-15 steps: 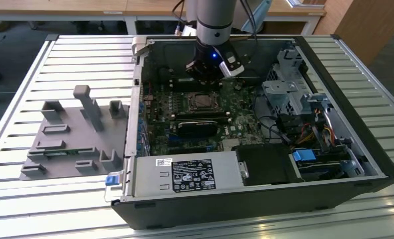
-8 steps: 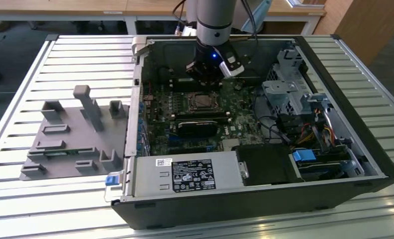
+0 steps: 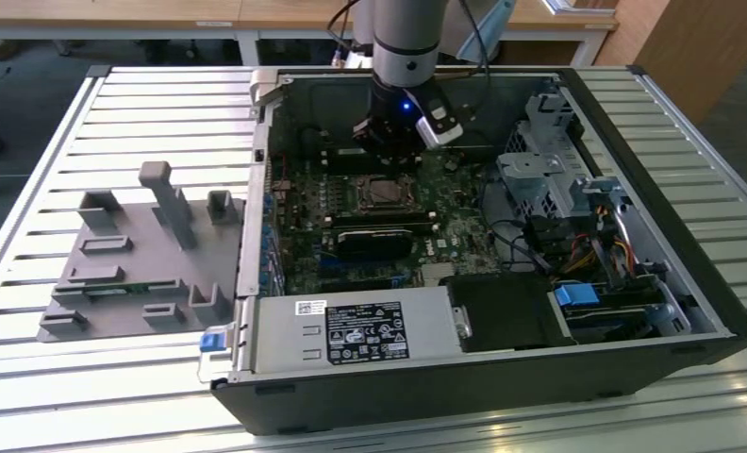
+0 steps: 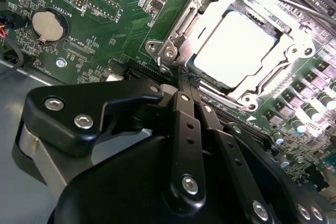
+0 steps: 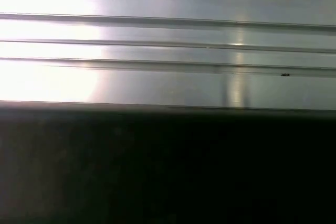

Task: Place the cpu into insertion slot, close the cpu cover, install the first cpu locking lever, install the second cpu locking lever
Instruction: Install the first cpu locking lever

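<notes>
Inside the open computer case (image 3: 675, 283), on the green motherboard (image 4: 131, 19), the cpu (image 4: 239, 51) lay flat in the insertion slot (image 3: 383, 192), its pale metal top facing up. From the second wrist view the cpu cover (image 4: 210, 11) appeared folded down around the chip, its silver frame bordering the bright square on all sides, which suggested the chip had been seated and the frame lowered so it could be pinned. A thin bright rod, probably one locking lever (image 4: 310, 10), ran along the far edge of the frame; whether it was latched could not be told.

Just beside the corner of the socket stood the claw (image 4: 181, 77), its black fingers (image 4: 186, 124) drawn together to a narrow tip with nothing visibly pinched between them. That closed, pointed stance seemed suited to pushing a slim metal part rather than carrying anything.

Seen from the exterior view, the arm (image 3: 406, 38) reached down into the case from above, the claw (image 3: 387, 156) hanging close over the socket area. The case sat on a slatted metal table (image 3: 97, 377), with a grey parts fixture (image 3: 135, 255) lying beside it toward the exterior view's left, well apart from the work.
</notes>
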`<state>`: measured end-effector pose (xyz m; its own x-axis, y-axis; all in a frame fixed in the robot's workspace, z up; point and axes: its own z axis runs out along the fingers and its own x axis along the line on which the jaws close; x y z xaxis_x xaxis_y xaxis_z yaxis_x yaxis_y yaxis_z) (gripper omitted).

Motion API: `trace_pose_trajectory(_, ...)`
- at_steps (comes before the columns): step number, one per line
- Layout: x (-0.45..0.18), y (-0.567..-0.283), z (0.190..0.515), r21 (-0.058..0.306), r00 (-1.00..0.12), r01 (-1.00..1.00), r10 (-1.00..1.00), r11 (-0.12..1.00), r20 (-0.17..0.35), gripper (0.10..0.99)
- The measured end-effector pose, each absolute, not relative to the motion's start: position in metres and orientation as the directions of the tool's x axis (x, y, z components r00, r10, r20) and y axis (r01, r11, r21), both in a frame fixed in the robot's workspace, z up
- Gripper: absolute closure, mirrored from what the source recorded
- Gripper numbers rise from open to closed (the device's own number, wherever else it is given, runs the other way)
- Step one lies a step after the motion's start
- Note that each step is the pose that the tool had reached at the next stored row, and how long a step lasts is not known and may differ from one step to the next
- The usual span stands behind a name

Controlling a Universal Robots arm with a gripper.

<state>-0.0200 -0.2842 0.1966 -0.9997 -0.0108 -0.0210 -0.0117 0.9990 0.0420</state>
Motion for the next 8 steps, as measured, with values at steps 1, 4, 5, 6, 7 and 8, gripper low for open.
trace_pose_trajectory(1, -0.0200, -0.2840, 0.1960, 0.041, -1.000, -0.012, -0.011, 0.999, -0.021, 0.980)
trace_pose_trajectory(4, -0.0200, -0.2838, 0.1954, 0.042, -1.000, -0.012, -0.011, 0.999, -0.021, 0.980)
trace_pose_trajectory(5, -0.0200, -0.2839, 0.1955, 0.042, -1.000, -0.012, -0.011, 0.999, -0.021, 0.980)
trace_pose_trajectory(6, -0.0198, -0.2837, 0.1960, 0.043, -1.000, -0.012, -0.011, 0.999, -0.021, 0.980)
trace_pose_trajectory(7, -0.0197, -0.2835, 0.1970, 0.045, -1.000, -0.012, -0.011, 0.999, -0.022, 0.980)
trace_pose_trajectory(8, -0.0197, -0.2834, 0.1989, 0.045, -1.000, -0.012, -0.011, 0.999, -0.022, 0.980)
